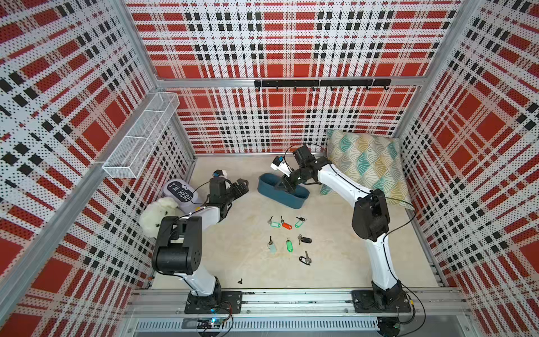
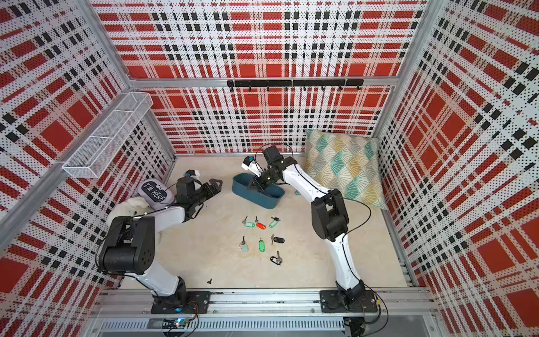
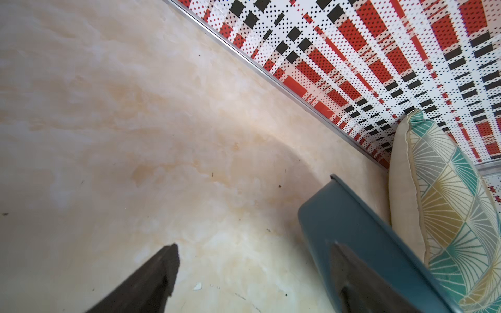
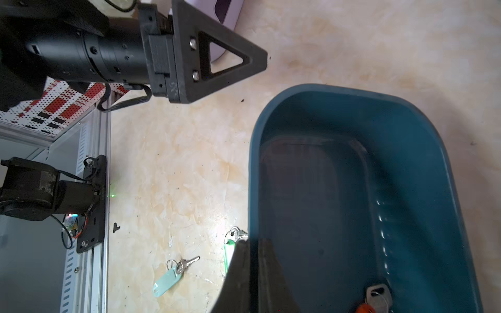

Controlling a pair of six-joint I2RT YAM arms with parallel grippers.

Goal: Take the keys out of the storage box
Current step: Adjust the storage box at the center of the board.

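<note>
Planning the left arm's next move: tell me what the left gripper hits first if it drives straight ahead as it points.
Probably the storage box: the open left gripper points at its nearest end wall, with only bare table between. Depth is unclear.

Eight keys (image 1: 288, 245), one storage box (image 1: 291, 201), one pillow (image 1: 364, 163)

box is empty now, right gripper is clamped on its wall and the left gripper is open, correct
Not quite: the box is not empty. The right wrist view shows a key on a red tag lying inside, at one end. The rest holds: the right gripper is clamped on its wall and the left gripper is open.
</note>
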